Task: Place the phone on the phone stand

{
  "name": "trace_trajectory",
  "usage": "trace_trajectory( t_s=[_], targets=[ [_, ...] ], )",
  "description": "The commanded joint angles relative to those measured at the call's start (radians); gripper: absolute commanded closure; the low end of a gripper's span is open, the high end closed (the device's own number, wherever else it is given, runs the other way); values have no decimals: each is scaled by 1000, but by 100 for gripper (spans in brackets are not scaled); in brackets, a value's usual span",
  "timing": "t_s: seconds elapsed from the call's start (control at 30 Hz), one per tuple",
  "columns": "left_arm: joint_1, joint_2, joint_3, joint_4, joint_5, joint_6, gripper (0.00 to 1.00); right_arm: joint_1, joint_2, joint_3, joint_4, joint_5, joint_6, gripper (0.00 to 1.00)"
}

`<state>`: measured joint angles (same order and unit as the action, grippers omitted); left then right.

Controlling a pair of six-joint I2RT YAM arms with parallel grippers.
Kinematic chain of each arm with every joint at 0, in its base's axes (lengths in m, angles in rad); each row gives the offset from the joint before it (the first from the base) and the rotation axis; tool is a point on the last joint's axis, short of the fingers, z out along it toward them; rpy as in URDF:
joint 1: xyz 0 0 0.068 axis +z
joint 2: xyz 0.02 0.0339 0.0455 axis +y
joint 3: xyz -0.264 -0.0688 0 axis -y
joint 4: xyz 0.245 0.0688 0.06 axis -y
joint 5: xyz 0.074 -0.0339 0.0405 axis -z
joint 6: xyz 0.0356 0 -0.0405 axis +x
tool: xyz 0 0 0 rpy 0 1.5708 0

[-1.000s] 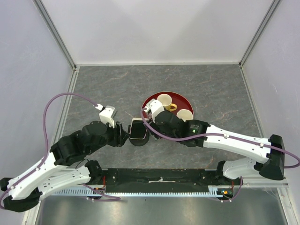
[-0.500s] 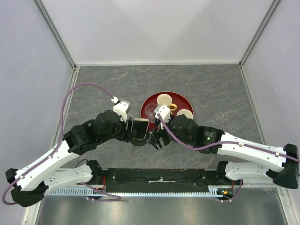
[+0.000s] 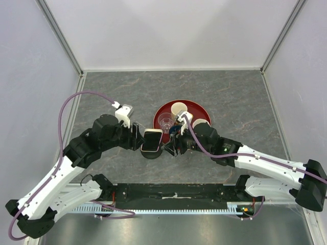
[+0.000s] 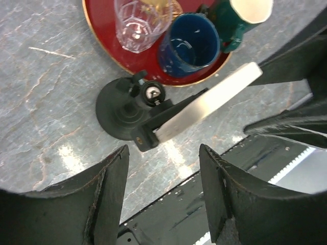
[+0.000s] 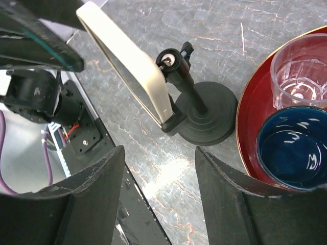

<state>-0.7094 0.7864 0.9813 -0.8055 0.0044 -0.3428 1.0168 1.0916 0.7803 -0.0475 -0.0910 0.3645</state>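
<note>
The phone [image 3: 152,140]: where does it sit?

— In the cradle of the phone stand [image 4: 120,109]. It is propped on its lower edge and leans back against the short arm. The stand's round base is flat on the grey table [image 4: 41,92].

And where is the stand relative to the red tray [image 3: 196,108]?

— From above it is at about 7 o'clock of the tray, just beside the rim. I cannot tell whether they touch.

What is the left gripper [image 4: 163,163] doing?

— Its jaws are spread wide with nothing between them. It hangs at about 9 o'clock of the phone, clear of it.

And the right gripper [image 5: 159,158]?

— It is parted just as wide and also holds nothing. It is at about 4 o'clock of the phone and apart from it. Its wrist camera sees the pale rim of the phone edge-on.

What is on the tray?

— On the side nearest the stand there is a clear glass [image 5: 299,71] and a blue cup [image 5: 291,148] just beside it. In the left wrist view a green mug [image 4: 227,30] stands next to the blue cup.
</note>
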Motion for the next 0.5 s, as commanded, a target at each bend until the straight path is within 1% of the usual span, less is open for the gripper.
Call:
trace_trajectory(
  t_s=[0.0,0.07,0.1,0.13,0.17,0.2,0.23,0.27,0.3,0.33,0.37,0.47],
  targets=[
    [4,22,80,14,112,-80,34,-4,-53,-53,123,75,131,36],
    [2,63,141,-27,135,-99,28,-4,-93,-67,109,109,142,32],
    [-15,94,157,-46,114,-125,26,-4,-105,-69,94,123,143,30],
    [-33,102,187,-78,80,-136,23,-4,-131,-69,86,151,142,26],
    [-54,109,204,-93,-31,-146,20,-4,-143,-67,77,160,136,25],
    [-106,129,220,-115,-99,-174,15,-4,-153,-64,51,175,125,23],
    [-136,143,250,-153,-216,-188,14,-4,-173,-58,51,198,122,21],
    [-194,161,260,-170,-271,-220,14,-3,-182,-59,25,207,119,20],
    [-220,198,270,-187,-321,-241,13,-4,-199,-62,18,215,119,19],
    [-283,241,298,-223,-428,-312,13,-4,-214,-75,17,227,122,17],
    [-303,260,306,-234,-461,-335,12,-4,-220,-78,12,229,123,14],
    [-387,319,345,-282,-592,-426,11,-4,-228,-78,3,235,119,12]
  ],
)
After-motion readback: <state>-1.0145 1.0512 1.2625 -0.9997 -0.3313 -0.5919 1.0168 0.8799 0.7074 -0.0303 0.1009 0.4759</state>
